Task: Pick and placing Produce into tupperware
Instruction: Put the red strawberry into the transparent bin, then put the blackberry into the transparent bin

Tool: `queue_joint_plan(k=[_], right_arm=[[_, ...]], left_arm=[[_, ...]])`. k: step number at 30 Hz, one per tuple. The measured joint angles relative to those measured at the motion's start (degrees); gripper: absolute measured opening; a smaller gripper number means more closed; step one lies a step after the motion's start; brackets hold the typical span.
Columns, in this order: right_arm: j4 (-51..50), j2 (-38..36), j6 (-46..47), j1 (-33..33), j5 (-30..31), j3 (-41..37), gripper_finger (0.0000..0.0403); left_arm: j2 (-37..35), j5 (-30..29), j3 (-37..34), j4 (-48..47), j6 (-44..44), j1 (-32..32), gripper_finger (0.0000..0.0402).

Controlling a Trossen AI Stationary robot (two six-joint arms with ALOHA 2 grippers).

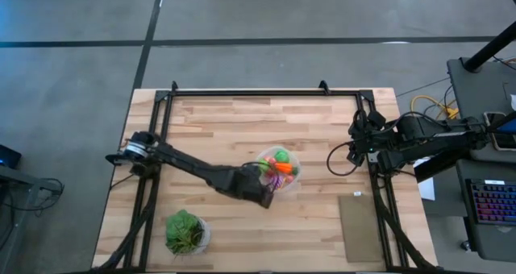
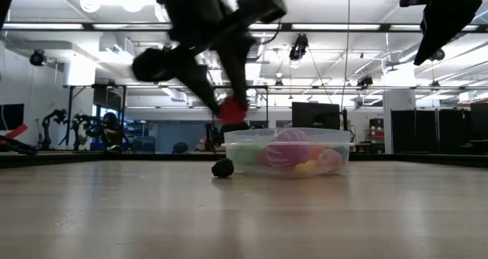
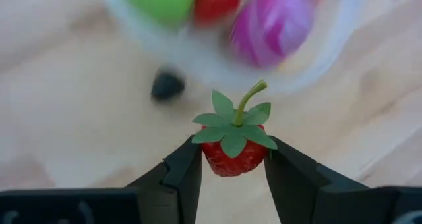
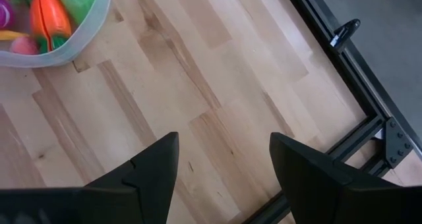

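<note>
The left gripper (image 3: 232,166) pinches a red strawberry (image 3: 233,151) between its fingers, leaves up, above the table (image 1: 242,121). Just ahead of it sits the clear tub (image 2: 288,140) holding green, red, orange and purple toy pieces, with a small dark piece (image 3: 167,85) lying beside its wall. The right gripper (image 4: 224,168) waits, fingers apart and empty, well off toward the table's edge.

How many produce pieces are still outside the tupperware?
2: a strawberry gripped in the left tool beside the tupperware, and a small dark piece on the table touching it.
</note>
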Motion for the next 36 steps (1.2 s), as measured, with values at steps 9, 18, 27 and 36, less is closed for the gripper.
queue_joint_plan(k=[9,18,27,36], right_arm=[[0.0,0.03,-0.04,0.01,0.01,0.0,0.0231],[0.02,0.03,0.0,0.01,0.0,0.0,0.0231],[0.16,0.03,0.0,0.01,0.9,0.0,0.0231],[0.47,0.03,0.0,0.0,1.05,0.0,0.0231]], left_arm=[[-0.4,-6.47,6.38,0.38,13.21,7.89,0.0127],[-0.06,-0.83,5.0,3.5,18.38,13.49,0.0127],[-0.08,1.08,3.85,11.24,20.18,13.58,0.0144],[-0.08,3.86,3.8,11.52,20.86,13.39,0.0239]])
